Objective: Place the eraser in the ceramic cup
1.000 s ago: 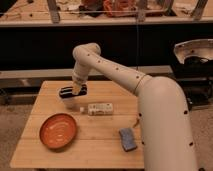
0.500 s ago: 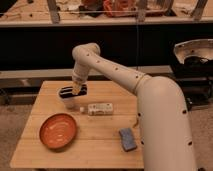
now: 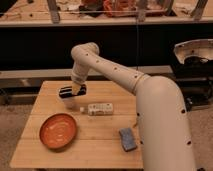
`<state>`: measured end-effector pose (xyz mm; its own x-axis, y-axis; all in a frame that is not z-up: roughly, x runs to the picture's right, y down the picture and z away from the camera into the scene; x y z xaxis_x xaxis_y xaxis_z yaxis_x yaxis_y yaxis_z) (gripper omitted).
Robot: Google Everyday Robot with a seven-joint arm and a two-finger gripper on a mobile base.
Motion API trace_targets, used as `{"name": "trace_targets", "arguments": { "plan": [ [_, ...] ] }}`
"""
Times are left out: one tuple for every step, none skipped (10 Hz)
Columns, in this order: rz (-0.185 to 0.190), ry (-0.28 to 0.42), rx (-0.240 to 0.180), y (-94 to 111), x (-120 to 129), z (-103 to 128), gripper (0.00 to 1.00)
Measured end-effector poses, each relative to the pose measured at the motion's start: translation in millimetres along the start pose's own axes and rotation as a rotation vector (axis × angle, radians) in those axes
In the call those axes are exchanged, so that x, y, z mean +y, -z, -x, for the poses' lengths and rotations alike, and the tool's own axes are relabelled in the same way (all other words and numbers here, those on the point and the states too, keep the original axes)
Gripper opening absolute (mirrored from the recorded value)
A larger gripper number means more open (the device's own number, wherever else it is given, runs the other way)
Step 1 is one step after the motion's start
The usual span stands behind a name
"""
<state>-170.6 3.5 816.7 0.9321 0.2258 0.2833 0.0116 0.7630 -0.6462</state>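
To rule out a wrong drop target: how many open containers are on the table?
2. The ceramic cup sits back-left on the table, just below the eraser and the gripper; the orange bowl sits front-left. No other seems hidden.

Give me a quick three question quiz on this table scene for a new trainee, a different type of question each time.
1. True or false: the black striped rectangular eraser lies inside the wide orange-red bowl.
2. Multiple choice: the robot's gripper is A) over the orange-red bowl, B) at the eraser, just above the small white ceramic cup, C) on the blue-grey rectangular pad.
3. Fill in: on the wooden table, the white elongated bottle lies just to the picture's ___ of the cup.

Key: 1 false; 2 B; 3 right.
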Motion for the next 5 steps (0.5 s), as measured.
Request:
{"name": "trace_targets", "arguments": {
  "plan": [
    [-0.002, -0.003, 0.001, 0.4, -0.5, -0.2, 0.36],
    [-0.005, -0.005, 0.003, 0.4, -0.7, 0.9, 0.39],
    [-0.005, -0.004, 0.003, -0.1, -0.4, 1.9, 0.38],
    [-0.005, -0.005, 0.003, -0.7, -0.2, 2.6, 0.33],
    [-0.008, -0.007, 0.002, 0.0, -0.6, 2.9, 0.23]
  ]
}}
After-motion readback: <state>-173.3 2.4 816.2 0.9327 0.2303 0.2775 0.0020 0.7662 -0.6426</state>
